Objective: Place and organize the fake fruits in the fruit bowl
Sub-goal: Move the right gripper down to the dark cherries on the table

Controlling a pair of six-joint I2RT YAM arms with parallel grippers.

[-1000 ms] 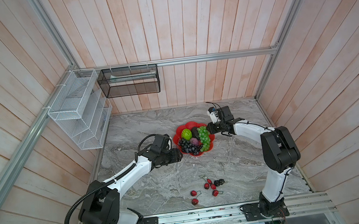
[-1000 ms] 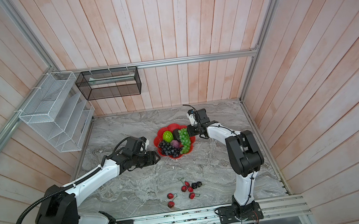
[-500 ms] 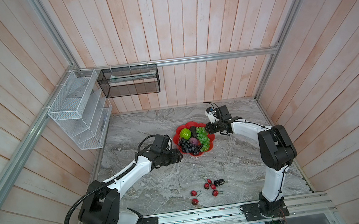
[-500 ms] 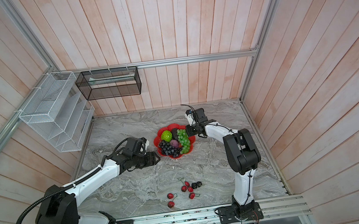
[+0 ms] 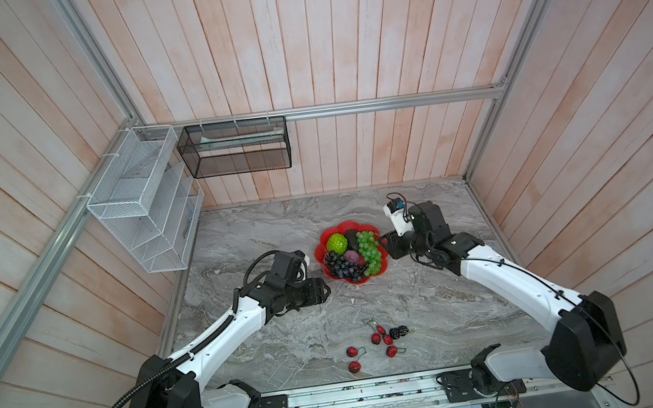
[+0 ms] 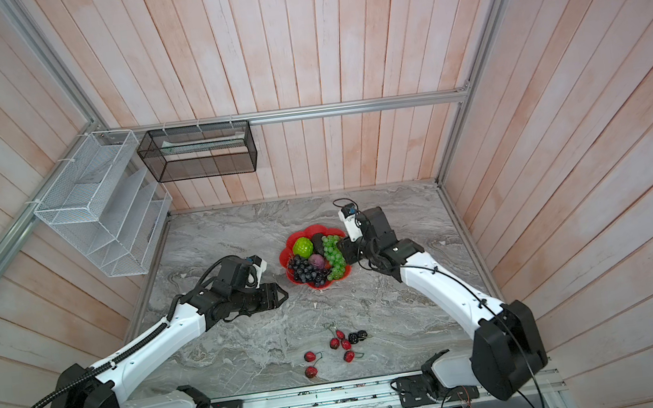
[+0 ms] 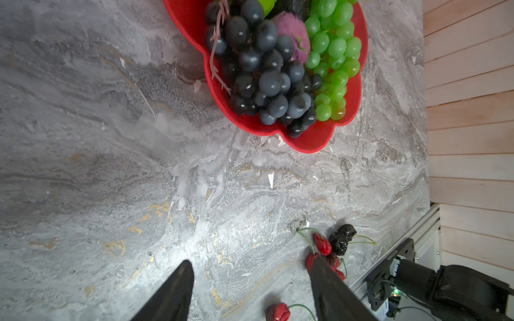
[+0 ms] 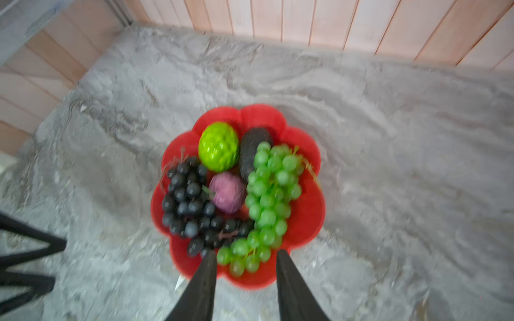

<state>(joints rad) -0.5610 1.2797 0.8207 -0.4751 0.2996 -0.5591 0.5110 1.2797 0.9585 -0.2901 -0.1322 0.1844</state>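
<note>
The bowl [image 5: 356, 280] holds the grapes [image 5: 368, 250] and larger fruit; the cherries [image 5: 376, 338] and black berries [image 5: 398, 332] lie loose on the desk [image 5: 261, 237] near its front edge. The left fingers [image 7: 178, 289] — spread wide, empty — are the nearer pair, with the cluster apart from them toward the front. The right fingers [image 8: 292, 289], slightly parted and empty, hover at the bowl's grape-side rim.

The red petalled dish [image 5: 322, 248] sits on the marble table [image 5: 261, 237]. In it: bumpy lime-green ball [image 5: 336, 243] back left, black rough oval [image 5: 351, 238] beside it, green grape bunch [image 5: 368, 250] right, dark purple grape bunch [image 5: 338, 264] front left, purple-pink ball [image 5: 352, 257] between. Small red stemmed fruits [image 5: 375, 338] and black berries [image 5: 398, 332], seemingly touching, lie well before it.
</note>
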